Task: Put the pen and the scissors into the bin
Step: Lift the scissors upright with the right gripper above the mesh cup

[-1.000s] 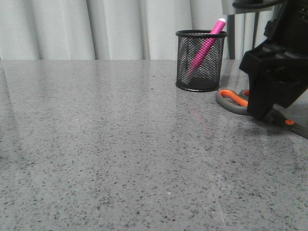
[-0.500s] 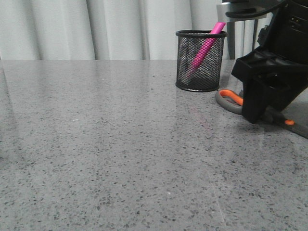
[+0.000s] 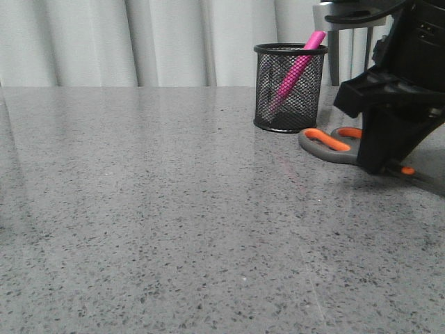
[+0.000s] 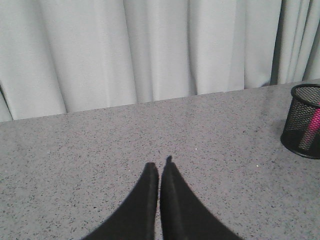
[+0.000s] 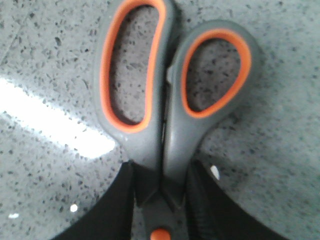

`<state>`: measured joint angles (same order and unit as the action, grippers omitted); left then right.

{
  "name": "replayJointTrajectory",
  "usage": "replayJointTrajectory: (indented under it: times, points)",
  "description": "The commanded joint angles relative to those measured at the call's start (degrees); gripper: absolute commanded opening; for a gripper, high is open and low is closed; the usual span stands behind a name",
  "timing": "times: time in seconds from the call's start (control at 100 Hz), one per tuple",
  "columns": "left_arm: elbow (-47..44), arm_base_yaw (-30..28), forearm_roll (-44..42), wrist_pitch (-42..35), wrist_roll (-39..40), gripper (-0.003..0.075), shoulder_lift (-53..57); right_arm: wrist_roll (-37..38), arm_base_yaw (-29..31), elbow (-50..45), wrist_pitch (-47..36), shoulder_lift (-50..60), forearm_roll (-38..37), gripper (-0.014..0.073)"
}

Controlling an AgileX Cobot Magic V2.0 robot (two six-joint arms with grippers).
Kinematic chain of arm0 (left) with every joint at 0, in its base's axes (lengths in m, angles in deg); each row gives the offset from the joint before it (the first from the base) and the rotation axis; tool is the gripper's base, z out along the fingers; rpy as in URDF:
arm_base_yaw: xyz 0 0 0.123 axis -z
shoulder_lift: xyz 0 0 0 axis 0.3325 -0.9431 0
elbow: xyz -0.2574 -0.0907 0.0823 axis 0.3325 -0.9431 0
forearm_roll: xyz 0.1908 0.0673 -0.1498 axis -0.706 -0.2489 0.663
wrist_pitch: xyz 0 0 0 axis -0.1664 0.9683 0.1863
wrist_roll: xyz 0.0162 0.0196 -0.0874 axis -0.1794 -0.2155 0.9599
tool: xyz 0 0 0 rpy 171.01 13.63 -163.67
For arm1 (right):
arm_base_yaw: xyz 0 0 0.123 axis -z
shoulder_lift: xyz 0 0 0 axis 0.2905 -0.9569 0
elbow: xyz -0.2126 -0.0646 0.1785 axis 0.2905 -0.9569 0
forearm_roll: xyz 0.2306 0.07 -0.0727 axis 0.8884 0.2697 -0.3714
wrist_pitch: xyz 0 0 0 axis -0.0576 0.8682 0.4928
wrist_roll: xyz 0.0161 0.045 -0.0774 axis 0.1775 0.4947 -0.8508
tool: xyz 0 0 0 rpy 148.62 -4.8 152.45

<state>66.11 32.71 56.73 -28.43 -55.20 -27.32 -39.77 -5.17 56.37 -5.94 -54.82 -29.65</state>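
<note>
The black mesh bin (image 3: 290, 87) stands at the back right of the table, with the pink pen (image 3: 299, 66) leaning inside it. The scissors (image 3: 327, 142) lie just to the right of the bin, grey handles with orange lining pointing left. My right gripper (image 3: 379, 163) is down over them. In the right wrist view the gripper (image 5: 161, 169) is shut on the scissors (image 5: 170, 90) at the neck, just ahead of the orange pivot dot (image 5: 160, 233); the blades are hidden. My left gripper (image 4: 160, 167) is shut and empty above bare table, with the bin (image 4: 302, 122) off to one side.
The grey speckled table (image 3: 174, 209) stretches left and forward of the bin. Pale curtains (image 3: 139, 42) hang behind the far edge. A grey post (image 3: 334, 49) stands behind the bin at the right.
The right gripper has come down and shifted slightly. The scissors' handles have moved left toward the bin, and both loops now show.
</note>
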Motion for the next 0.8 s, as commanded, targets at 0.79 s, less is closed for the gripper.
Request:
replayJointTrajectory:
  times: [0.79]
  points:
    - [1.7,-0.3,0.8,-4.5,0.6,-0.0019,0.1,3.7,-0.3,-2.9,-84.2,2.9,3.6,-0.0076]
